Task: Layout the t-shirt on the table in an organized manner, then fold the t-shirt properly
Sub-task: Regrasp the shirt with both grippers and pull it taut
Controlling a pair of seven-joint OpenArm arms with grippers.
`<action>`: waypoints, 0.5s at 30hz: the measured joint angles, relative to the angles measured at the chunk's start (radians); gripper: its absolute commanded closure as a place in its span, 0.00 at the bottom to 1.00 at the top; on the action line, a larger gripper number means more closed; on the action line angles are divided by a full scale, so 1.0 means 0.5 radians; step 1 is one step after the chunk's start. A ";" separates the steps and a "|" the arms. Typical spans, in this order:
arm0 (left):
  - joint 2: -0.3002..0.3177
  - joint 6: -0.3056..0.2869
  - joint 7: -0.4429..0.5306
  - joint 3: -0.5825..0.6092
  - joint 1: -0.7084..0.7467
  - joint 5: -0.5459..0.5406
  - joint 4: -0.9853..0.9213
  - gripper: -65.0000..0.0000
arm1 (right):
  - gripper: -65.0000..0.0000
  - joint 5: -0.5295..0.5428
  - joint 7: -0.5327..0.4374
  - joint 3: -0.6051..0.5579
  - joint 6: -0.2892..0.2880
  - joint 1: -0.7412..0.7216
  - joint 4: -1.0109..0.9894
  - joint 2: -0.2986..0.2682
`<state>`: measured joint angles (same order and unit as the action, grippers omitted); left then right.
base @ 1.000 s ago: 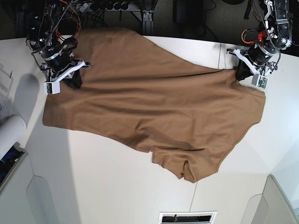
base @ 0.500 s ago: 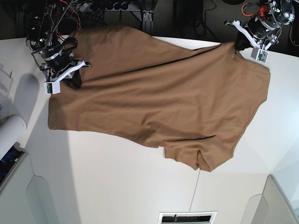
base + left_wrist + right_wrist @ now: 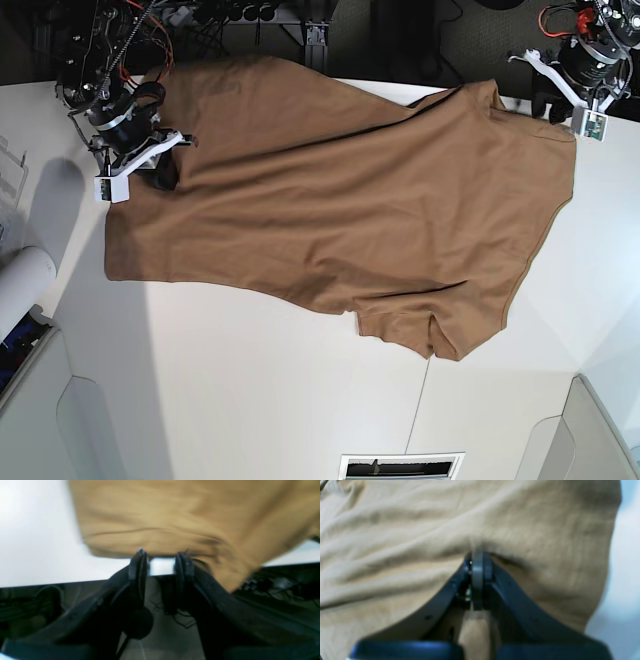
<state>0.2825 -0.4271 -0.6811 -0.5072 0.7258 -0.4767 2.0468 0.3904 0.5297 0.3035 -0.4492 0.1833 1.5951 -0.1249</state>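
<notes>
Base view: the t-shirt (image 3: pixel 340 200) lies spread on the table (image 3: pixel 250 400), covering most of the far half of the tabletop; its upper edge hangs over the table's far edge.
T-shirt form: tan-brown, mostly flat, with diagonal creases; one sleeve points toward the near side of the table, ending beside the thin dark seam line (image 3: pixel 418 420).
Left gripper (image 3: pixel 560 100): just off the t-shirt's far corner, at the table's far edge.
Left gripper state: released; in the left wrist view the left gripper (image 3: pixel 161 560) has its jaws apart, with white table surface visible in the gap and no cloth between them. The t-shirt (image 3: pixel 175 517) hem lies just beyond the tips; the view is blurred.
Right gripper (image 3: pixel 160 175): at the opposite side of the t-shirt from the left gripper, on the cloth's edge.
Right gripper state: clenched on the t-shirt; in the right wrist view the right gripper (image 3: pixel 477 560) has its jaws pressed together with the t-shirt (image 3: pixel 420 530) fabric puckered at the tips.
Table beside t-shirt: bare white surface on the near side of the cloth.
</notes>
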 measured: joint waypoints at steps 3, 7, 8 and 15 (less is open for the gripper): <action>0.001 0.000 0.018 -0.120 -0.001 0.002 0.000 0.65 | 1.00 0.124 0.005 0.000 -0.128 -0.014 -0.001 0.001; 0.016 -0.001 0.064 -0.164 -0.001 0.042 0.000 0.66 | 1.00 0.179 0.018 -0.001 -0.137 -0.073 -0.001 0.001; 0.016 -0.011 0.062 -0.163 -0.001 0.043 -0.001 0.66 | 1.00 0.182 0.020 -0.001 -0.136 -0.095 -0.001 0.002; 0.011 -0.076 0.129 -0.150 -0.007 0.047 -0.172 0.65 | 1.00 0.093 0.027 -0.040 -0.137 -0.164 -0.002 0.056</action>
<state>0.2882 -0.4648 -0.6167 -0.5819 0.7223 -0.4534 1.9610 0.4370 0.5434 0.2832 -0.5175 0.1013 1.5944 -0.0967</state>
